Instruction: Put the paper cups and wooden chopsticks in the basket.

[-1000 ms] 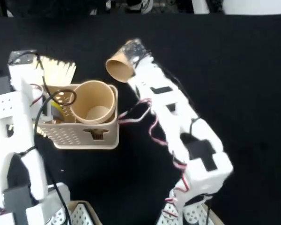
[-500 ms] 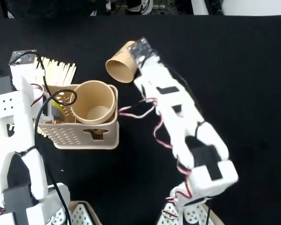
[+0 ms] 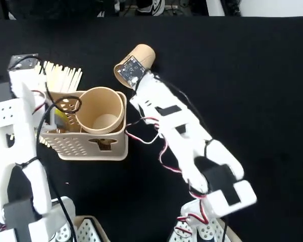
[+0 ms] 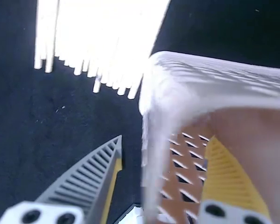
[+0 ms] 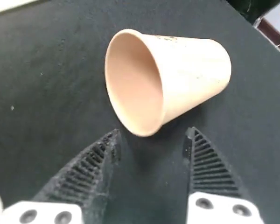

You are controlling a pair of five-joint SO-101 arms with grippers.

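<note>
- Closest to you, both white arms rise from the near edge of the black table [image 3: 252, 75], the left arm on the left and the right arm on the right.
- A little farther in, the pale slotted basket [image 3: 91, 143] stands in front of the left arm.
- One upright cup [image 3: 98, 103] stands inside the basket, mouth up, filling its right half.
- Your left gripper [image 4: 164, 140] is at the basket's left end. Its jaws are apart and straddle the basket wall, with one finger outside it and the other inside. You cannot tell whether either finger touches the wall.
- Just beyond the basket's far left corner, the chopsticks [image 3: 63, 76] lie fanned out in a bundle on the table, outside the basket.
- Your right arm stretches diagonally past the basket's right side, toward the far middle of the table.
- Your right gripper [image 5: 152, 134] is low over the table with its jaws wide apart, holding nothing.
- Farthest off, the tipped cup [image 5: 168, 88] lies on its side on the table, well outside the basket. Its open mouth faces the basket, and its rim lies beyond the right gripper's fingertips, not yet between them.
</note>
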